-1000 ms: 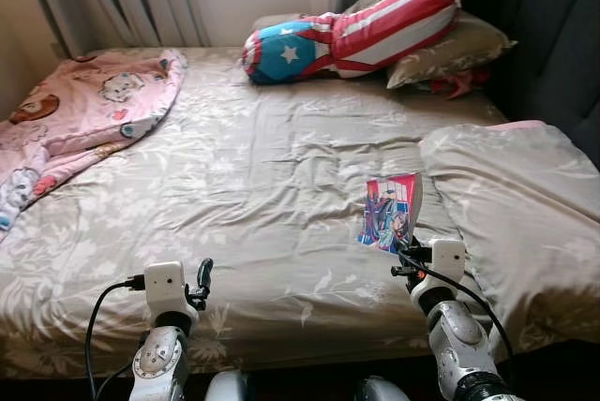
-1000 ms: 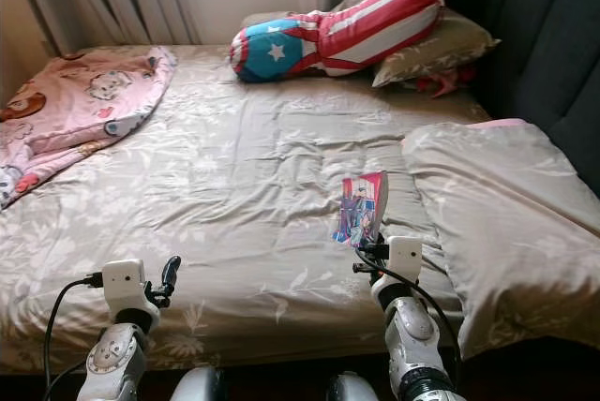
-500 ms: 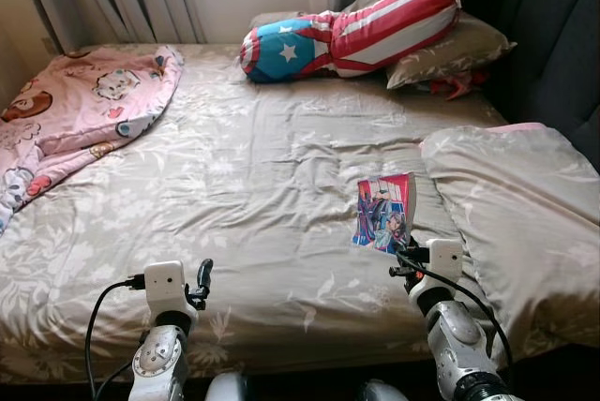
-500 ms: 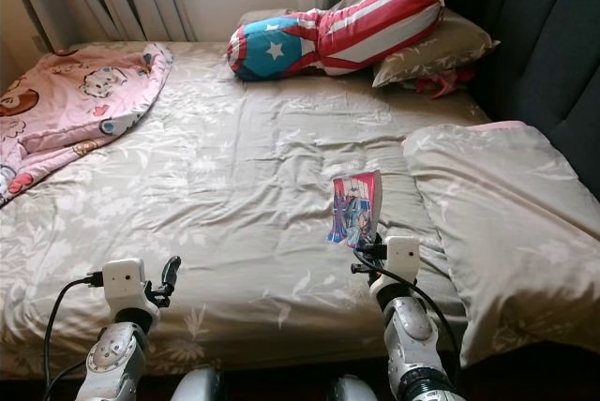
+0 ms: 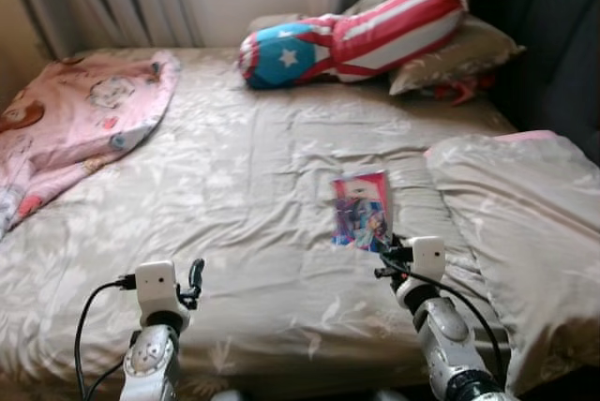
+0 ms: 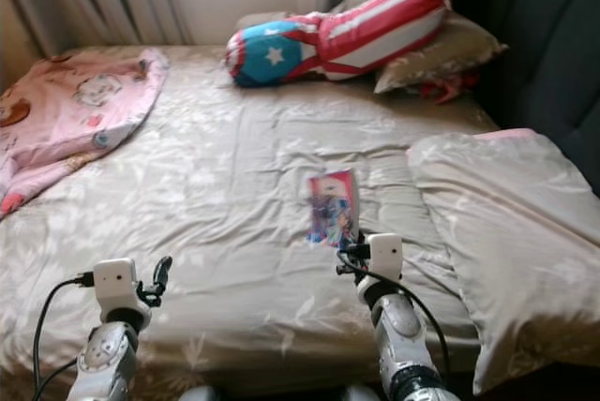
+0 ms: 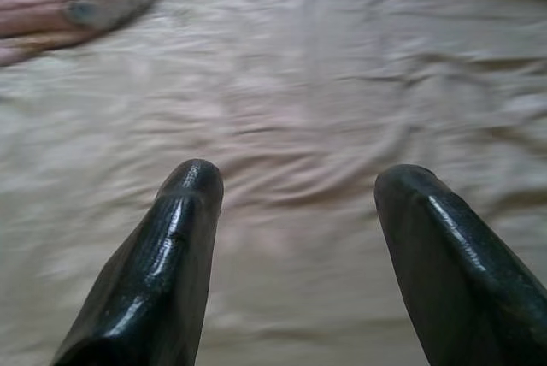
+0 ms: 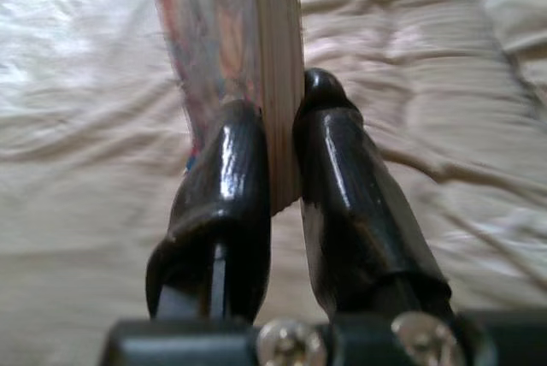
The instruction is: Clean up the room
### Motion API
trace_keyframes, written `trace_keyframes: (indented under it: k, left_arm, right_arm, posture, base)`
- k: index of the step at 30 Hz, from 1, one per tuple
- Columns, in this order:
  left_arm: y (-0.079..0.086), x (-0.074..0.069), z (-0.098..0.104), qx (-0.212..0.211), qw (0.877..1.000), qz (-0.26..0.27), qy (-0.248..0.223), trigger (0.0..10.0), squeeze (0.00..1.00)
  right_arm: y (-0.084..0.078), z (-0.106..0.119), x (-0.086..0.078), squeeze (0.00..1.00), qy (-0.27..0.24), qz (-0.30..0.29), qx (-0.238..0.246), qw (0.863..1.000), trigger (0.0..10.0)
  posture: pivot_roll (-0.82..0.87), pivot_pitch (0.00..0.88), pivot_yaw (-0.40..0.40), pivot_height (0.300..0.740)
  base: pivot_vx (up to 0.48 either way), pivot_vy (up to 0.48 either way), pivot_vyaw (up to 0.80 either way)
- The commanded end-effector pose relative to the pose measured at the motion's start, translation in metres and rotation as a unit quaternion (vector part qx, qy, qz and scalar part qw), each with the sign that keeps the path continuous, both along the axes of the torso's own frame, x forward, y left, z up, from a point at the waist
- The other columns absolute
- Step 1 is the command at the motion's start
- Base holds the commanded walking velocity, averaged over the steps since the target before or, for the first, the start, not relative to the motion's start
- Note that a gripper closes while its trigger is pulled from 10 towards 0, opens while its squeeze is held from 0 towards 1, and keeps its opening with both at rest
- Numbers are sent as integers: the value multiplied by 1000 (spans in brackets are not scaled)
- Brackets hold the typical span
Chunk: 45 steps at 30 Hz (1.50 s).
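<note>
Item: comic book (image 5: 362, 223), bed (image 5: 234, 185) centre-right, 12 o'clock of right pincer (image 8: 278, 139) | State: right pincer clamped on book's lower edge; left pincer (image 7: 295, 186) wide, empty | Step: book lifted off bed | Next: carry to storage, likely needing a turn away.

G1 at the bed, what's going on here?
The right gripper is shut on a thin book with a colourful illustrated cover, holding it above the grey floral bedspread next to a grey pillow. The left gripper is open and empty over the bedspread. A pink cartoon blanket and a stars-and-stripes bolster lie on the bed.
</note>
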<state>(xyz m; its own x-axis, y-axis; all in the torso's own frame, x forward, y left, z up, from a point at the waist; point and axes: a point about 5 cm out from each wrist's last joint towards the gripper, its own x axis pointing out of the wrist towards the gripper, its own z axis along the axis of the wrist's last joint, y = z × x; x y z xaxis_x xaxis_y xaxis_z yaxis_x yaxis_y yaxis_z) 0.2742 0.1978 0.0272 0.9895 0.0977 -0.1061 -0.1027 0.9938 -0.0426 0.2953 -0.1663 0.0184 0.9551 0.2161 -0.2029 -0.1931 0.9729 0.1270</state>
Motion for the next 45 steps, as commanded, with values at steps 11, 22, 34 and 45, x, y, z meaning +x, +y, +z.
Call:
trace_keyframes:
  k: [11,22,34,45]
  left_arm:
    - [12,-4,1,20,1000,8,7,10000,0]
    - [23,-10,5,39,999,0,5,10000,0]
    - [38,-20,14,75,997,-17,10,10000,0]
    - [42,-29,15,90,995,-32,28,10000,0]
  right_arm:
    - [24,13,10,0,-11,96,100,990,10000]
    - [36,27,10,0,-17,141,385,912,10000]
    - [37,-10,-24,0,101,188,472,855,10000]
    - [22,-43,-42,0,219,129,295,921,10000]
  posture:
    - [-89,64,5,642]
    - [-49,118,39,642]
    - [18,141,88,642]
    - [43,168,114,642]
  base:
    - [0,0,0]
    - [0,0,0]
    - [0,0,0]
    - [0,0,0]
